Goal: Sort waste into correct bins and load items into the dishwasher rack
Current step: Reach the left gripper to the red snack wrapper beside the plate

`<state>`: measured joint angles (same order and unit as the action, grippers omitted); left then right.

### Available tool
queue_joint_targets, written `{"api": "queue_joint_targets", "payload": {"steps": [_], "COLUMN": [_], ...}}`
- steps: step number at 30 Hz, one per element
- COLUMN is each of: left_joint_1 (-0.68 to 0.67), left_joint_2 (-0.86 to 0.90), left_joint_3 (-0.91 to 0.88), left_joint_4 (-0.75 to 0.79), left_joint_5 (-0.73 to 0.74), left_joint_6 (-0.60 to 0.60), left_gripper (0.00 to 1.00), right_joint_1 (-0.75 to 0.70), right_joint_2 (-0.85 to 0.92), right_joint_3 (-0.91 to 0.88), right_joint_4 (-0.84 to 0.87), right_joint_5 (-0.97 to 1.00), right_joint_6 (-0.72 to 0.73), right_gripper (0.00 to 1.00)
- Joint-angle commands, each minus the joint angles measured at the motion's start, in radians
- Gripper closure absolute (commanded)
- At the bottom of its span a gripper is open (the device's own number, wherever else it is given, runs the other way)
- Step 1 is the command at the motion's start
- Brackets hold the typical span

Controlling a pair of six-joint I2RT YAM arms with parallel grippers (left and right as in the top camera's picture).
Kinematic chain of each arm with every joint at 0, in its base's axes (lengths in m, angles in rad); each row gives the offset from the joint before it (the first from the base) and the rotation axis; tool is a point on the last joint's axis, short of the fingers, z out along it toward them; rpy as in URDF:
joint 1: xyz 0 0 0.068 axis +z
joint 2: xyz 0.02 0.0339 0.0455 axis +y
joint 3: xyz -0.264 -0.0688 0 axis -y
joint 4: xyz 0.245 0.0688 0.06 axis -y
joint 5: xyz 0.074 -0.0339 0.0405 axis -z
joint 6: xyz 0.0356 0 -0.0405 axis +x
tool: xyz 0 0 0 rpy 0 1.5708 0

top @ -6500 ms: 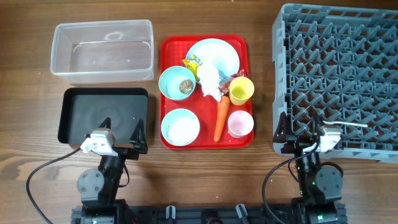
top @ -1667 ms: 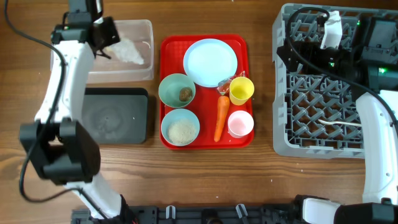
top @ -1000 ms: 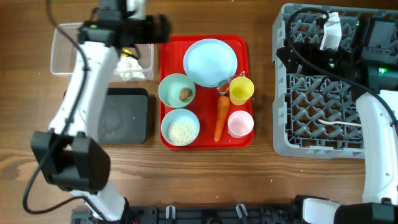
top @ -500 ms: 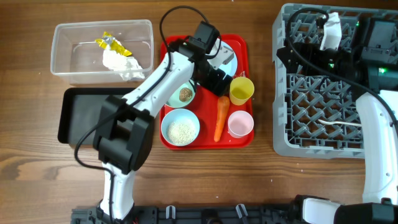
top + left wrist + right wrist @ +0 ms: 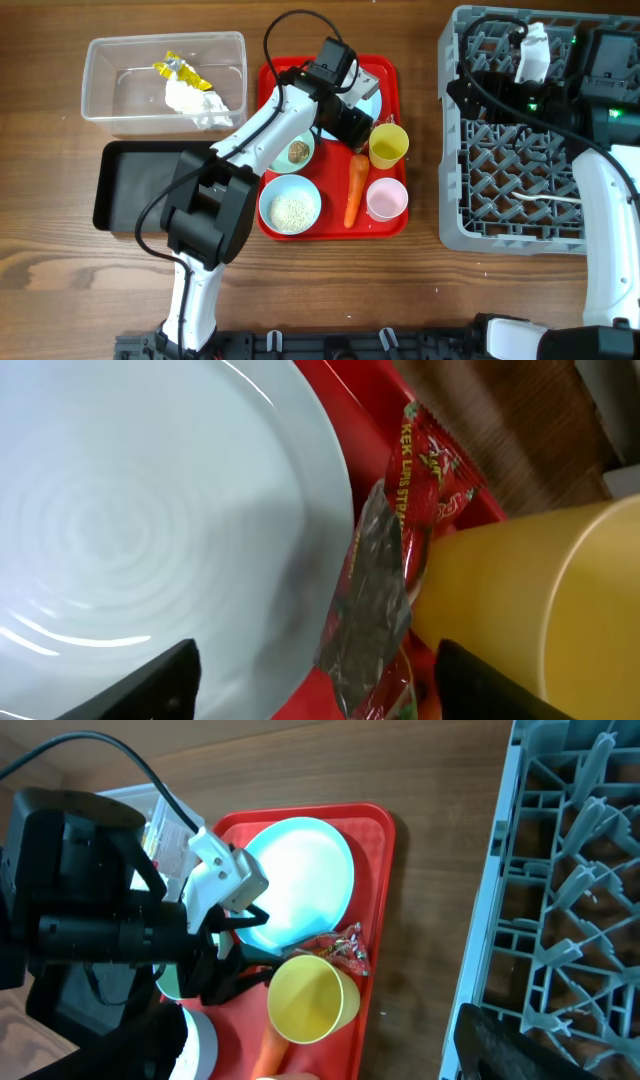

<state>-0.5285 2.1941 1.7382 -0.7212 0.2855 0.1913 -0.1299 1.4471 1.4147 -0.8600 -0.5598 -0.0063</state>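
**Red wrapper: handling and pick point**

The red wrapper (image 5: 385, 590) lies wedged between the light-blue plate (image 5: 150, 510) and the yellow cup (image 5: 520, 600) on the red tray (image 5: 345, 385); judged light, thin, slippery foil; pinch its raised middle. The left gripper (image 5: 320, 665) hovers above, jaws wide, empty.

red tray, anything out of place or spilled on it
One thing: a red wrapper is crumpled into the gap between the plate rim and the yellow cup. The open left gripper hangs over it. Nothing looks spilled; the rice sits in its bowl.
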Motion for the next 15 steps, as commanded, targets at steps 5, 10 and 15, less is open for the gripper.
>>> {"api": "queue_joint_targets", "payload": {"steps": [5,10,15], "left_joint_1": [0.002,-0.001,-0.001], "left_joint_2": [0.042,0.057,0.063], "left_joint_3": [-0.006,-0.006,-0.006], "left_joint_4": [0.026,0.033,0.034], "left_joint_5": [-0.005,-0.001,0.040], "left_joint_6": [0.014,0.010,0.011], "left_gripper": [0.37,0.45,0.55], "right_joint_1": [-0.004,-0.004,-0.004], "right_joint_2": [-0.010,-0.010,-0.010], "right_joint_3": [0.016,0.016,0.016], "right_joint_4": [-0.014,-0.016,-0.017], "right_joint_5": [0.015,0.015,0.033], "right_joint_6": [-0.020,-0.020,-0.018], "right_gripper": [0.12,0.12,0.12]}}
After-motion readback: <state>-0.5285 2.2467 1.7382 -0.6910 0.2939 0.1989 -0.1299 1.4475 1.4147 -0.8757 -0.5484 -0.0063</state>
